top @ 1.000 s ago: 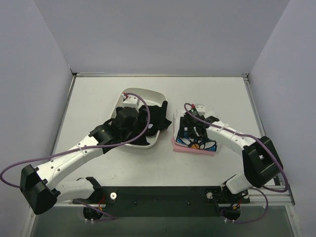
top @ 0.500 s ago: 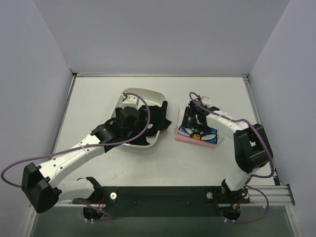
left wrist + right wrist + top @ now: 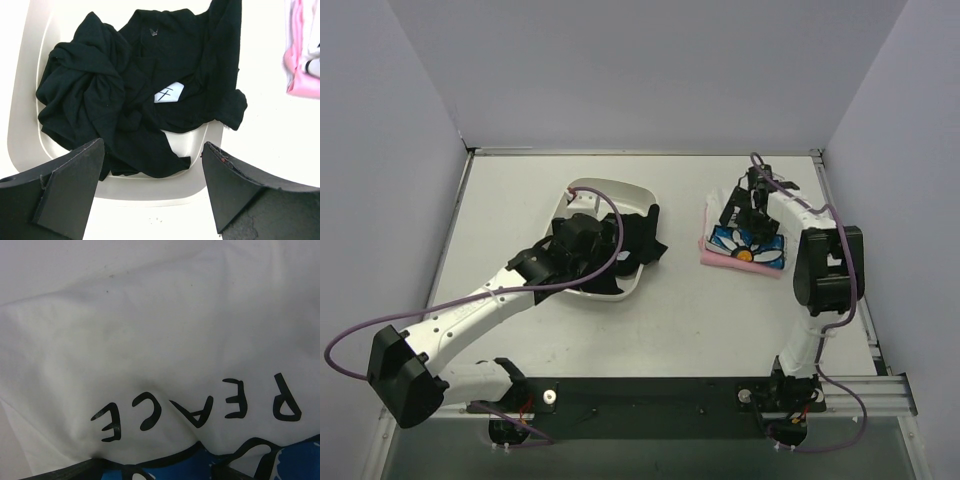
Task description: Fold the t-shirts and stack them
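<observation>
The black t-shirt [image 3: 642, 236] lies crumpled in the white tray [image 3: 610, 186], one part hanging over the right rim. In the left wrist view its small white tag [image 3: 169, 92] faces up. My left gripper [image 3: 582, 240] hovers over the tray's near side, open wide, with nothing between its fingers [image 3: 75, 180]. The white daisy-print t-shirt [image 3: 748, 243] lies folded on the pink t-shirt [image 3: 718, 258] at the right. My right gripper [image 3: 746, 205] sits low on the far part of that stack, open. Its wrist view is filled with white cloth printed "PEACE" [image 3: 200, 407].
The tray's near rim [image 3: 150, 192] runs beneath and between the left fingers. The pink shirt's edge [image 3: 300, 65] shows right of the tray. The table's right rail [image 3: 840, 230] runs close to the stack and the right arm [image 3: 825, 265].
The right arm swung back and to the right, and the daisy and pink stack slid that way with it. The left arm barely moved over the tray.
</observation>
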